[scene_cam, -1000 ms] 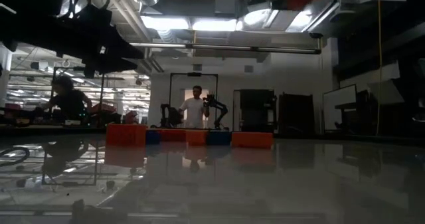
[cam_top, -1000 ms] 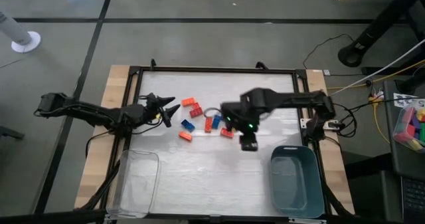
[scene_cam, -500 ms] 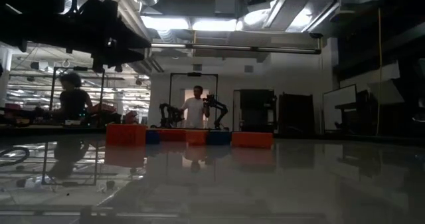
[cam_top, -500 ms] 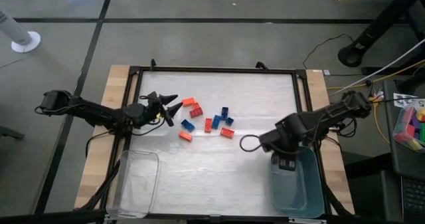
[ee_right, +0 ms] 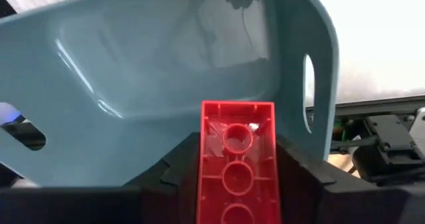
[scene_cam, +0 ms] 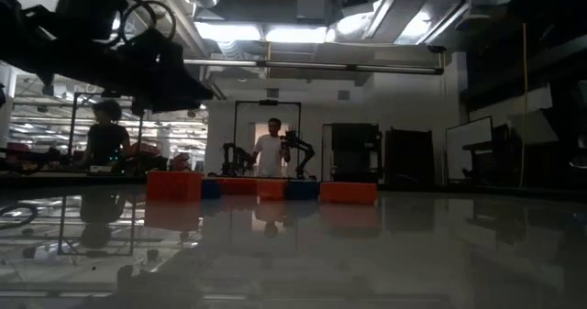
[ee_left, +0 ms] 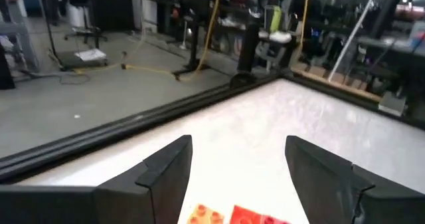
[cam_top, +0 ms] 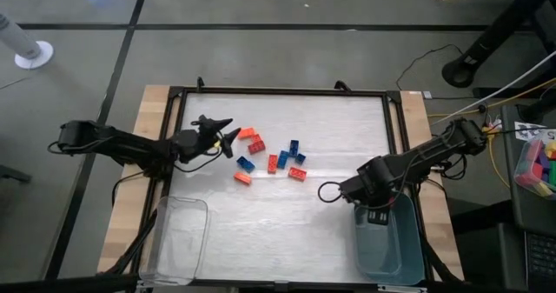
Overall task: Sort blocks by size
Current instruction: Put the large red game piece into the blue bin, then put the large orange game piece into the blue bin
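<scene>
— Blocks (cam_top: 269,158): where do they lie?
— Scattered mid-worktop (cam_top: 278,223); one long red block (ee_right: 238,164) is clamped in the right pincer (cam_top: 375,213) over the blue bin (cam_top: 388,260).
— And the left pincer (cam_top: 228,133)?
— Its fingers are spread, empty, just beside the orange block (ee_left: 207,215).

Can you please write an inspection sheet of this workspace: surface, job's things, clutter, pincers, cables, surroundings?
Surface: pale table inside a black frame.
Job's things: loose blocks in red, orange and blue near the middle; blue bin at the near right, clear bin at the near left.
Clutter: nothing seen on the table.
Pincers: right pincer shut on a long red block above the blue bin; left pincer open beside the blocks.
Cables: yellow and black cables on the floor at right.
Surroundings: two people far behind the table.
</scene>
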